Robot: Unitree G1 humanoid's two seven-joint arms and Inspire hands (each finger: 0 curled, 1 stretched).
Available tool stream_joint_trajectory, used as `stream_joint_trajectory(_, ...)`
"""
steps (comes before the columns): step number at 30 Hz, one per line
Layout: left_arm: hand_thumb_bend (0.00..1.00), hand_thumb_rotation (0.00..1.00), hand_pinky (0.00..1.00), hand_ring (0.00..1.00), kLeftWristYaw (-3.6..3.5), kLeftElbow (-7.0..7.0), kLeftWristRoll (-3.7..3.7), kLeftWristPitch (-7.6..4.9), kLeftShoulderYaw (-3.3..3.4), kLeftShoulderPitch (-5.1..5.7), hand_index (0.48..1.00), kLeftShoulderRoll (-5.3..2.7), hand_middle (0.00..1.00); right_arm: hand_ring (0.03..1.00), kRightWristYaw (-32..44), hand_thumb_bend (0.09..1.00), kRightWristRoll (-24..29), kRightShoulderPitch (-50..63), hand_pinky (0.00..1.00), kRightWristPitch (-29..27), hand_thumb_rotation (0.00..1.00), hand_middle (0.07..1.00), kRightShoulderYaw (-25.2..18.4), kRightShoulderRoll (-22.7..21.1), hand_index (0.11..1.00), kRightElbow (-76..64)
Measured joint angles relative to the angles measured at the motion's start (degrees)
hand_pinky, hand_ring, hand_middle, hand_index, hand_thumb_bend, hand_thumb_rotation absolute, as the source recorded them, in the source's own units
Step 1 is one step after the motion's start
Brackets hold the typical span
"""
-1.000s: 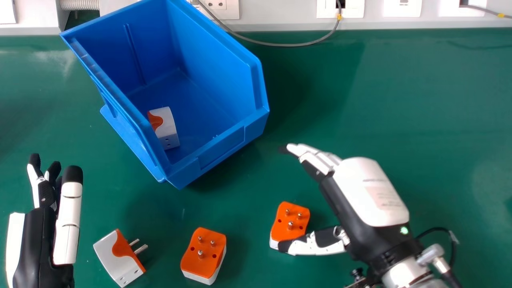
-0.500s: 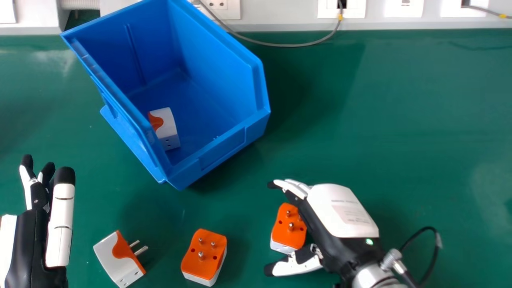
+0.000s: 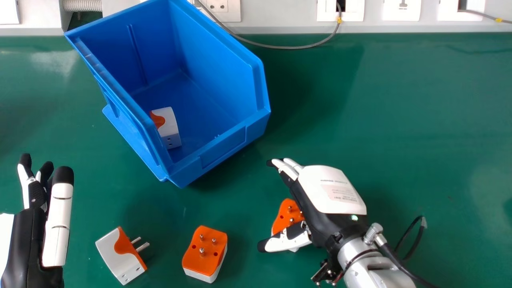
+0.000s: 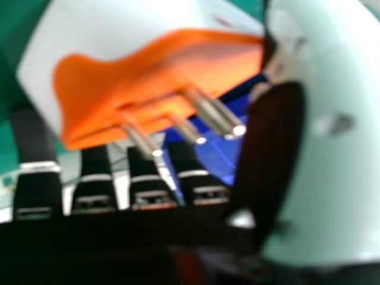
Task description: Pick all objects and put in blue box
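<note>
Right robot hand [image 3: 330, 190]: wide, its fingers [image 3: 291, 165] nearly straight and its thumb [image 3: 287, 241] held apart from them; we see no closed grip.
Nearest plug adapter [image 3: 286, 214]: on the counter [image 3: 400, 100], partly hidden beneath the right robot hand, between thumb and fingers; whether either touches it, we cannot tell.
Metal pins [image 4: 217, 116]: bared in the right hand view, so we would close on the adapter's body and keep clear of them.
What has changed: a second ago our right robot hand stood farther to the right with the adapter's orange face in full sight; now it has swung in over it, and the adapter lies about where it was.
What that means: we judge this to be lining up for a grasp, with closing next; a lopsided squeeze could tip or push the adapter away.
Middle adapter [image 3: 204, 252]: on the counter, pins up, waiting.
Left adapter [image 3: 120, 256]: on its side, pins pointing right, also waiting.
Left robot hand [image 3: 59, 224]: idle at the left edge of the head view.
Blue box [image 3: 224, 148]: beyond the adapters, with one white-and-orange adapter [image 3: 168, 127] inside; three remain for us to put in.
</note>
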Motion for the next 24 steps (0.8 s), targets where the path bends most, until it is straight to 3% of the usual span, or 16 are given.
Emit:
stream_joint_trajectory(13,0.64,1.00,0.92,0.97,-0.20,-1.57,-0.04,1.28,0.25,0.71,1.000,0.04,0.98,0.862,6.1,0.641,-2.0,0.8,0.77,4.2,0.18,0.906,2.1,-2.8,0.867,-6.5)
stream_joint_trajectory(24,0.64,1.00,0.91,0.97,-0.34,-2.86,-0.04,1.76,0.32,1.03,1.000,0.23,0.98,0.842,12.5,0.649,-2.3,5.7,0.75,5.4,0.17,0.890,0.2,-8.4,0.849,-18.7)
